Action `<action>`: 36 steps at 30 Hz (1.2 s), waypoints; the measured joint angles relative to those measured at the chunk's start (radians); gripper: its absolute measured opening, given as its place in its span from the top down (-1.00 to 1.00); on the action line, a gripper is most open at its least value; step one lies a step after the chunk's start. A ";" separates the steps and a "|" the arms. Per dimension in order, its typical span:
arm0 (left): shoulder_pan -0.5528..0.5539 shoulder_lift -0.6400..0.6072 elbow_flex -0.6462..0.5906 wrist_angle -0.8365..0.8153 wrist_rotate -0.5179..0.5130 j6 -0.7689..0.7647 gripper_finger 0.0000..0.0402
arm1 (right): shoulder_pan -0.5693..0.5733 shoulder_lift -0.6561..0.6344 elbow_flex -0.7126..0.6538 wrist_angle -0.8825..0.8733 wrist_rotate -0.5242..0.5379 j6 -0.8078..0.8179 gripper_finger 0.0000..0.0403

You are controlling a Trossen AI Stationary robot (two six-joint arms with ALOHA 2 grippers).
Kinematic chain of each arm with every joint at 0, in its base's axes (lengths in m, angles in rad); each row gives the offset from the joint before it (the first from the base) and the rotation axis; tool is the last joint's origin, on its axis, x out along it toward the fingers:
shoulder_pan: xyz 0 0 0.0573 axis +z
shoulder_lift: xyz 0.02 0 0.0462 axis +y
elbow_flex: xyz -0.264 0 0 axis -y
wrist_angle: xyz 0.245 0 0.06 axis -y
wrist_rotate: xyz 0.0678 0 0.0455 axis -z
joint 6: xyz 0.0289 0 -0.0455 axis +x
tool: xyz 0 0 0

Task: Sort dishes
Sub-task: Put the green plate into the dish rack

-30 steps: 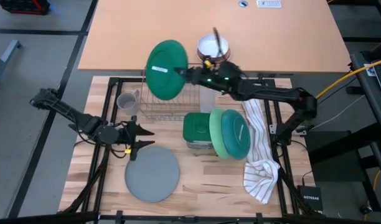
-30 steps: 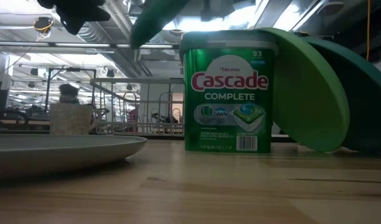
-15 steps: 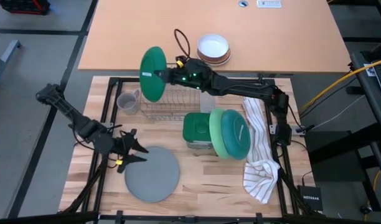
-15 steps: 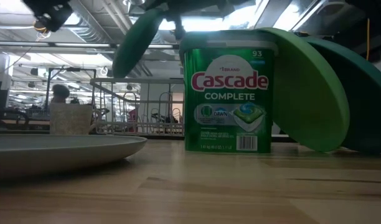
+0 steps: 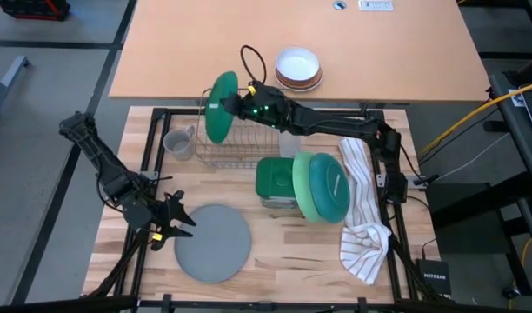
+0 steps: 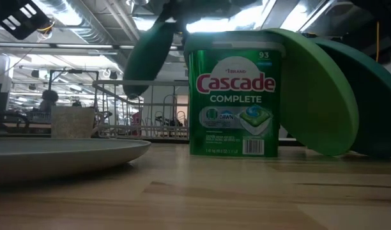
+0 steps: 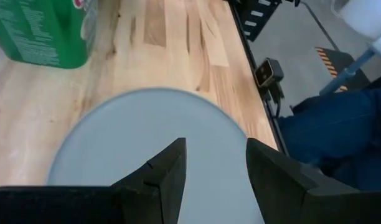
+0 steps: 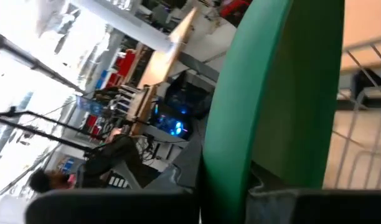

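Observation:
My right gripper (image 5: 241, 103) is shut on the dark green plate (image 5: 220, 107), which stands on edge over the left end of the wire dish rack (image 5: 244, 146). In the low view the plate (image 6: 147, 54) tilts down to the rack's top rail (image 6: 144, 83). My left gripper (image 5: 182, 217) is open high above the left rim of the grey plate (image 5: 213, 242), which lies flat on the table. The grey mug (image 5: 177, 142) stands left of the rack. The light green plate (image 5: 304, 186) and the teal plate (image 5: 330, 186) lean on edge against a green tub (image 5: 273, 179). My right gripper pinches the dark green plate's rim (image 8: 237, 177) between its two fingers, one on each face. The fingers reach in about level from the table's right side. The plate is on edge and tilted, held up over the rack; I cannot tell whether its lower edge (image 6: 133, 91) touches the wires.
A white striped towel (image 5: 363, 222) lies at the table's right. A white bowl on brown-rimmed ones (image 5: 298, 67) sits on the far desk. A person in blue (image 7: 340, 130) is beyond the table's near edge. Bare wood lies between the grey plate and the towel.
My right gripper has carried the dark green plate toward the table's left and down to the rack's left end, turning it further on edge. My left gripper has moved toward the near edge, to high above the grey plate's left rim, staying open.

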 joint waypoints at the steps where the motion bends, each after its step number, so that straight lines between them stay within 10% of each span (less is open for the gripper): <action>1: -0.005 0.000 0.000 0.000 0.000 0.000 0.23 | 0.004 0.010 0.000 0.001 0.004 0.005 0.84; 36: -0.014 0.003 0.000 -0.021 -0.005 -0.001 0.23 | 0.018 0.174 -0.002 0.053 0.030 0.016 0.67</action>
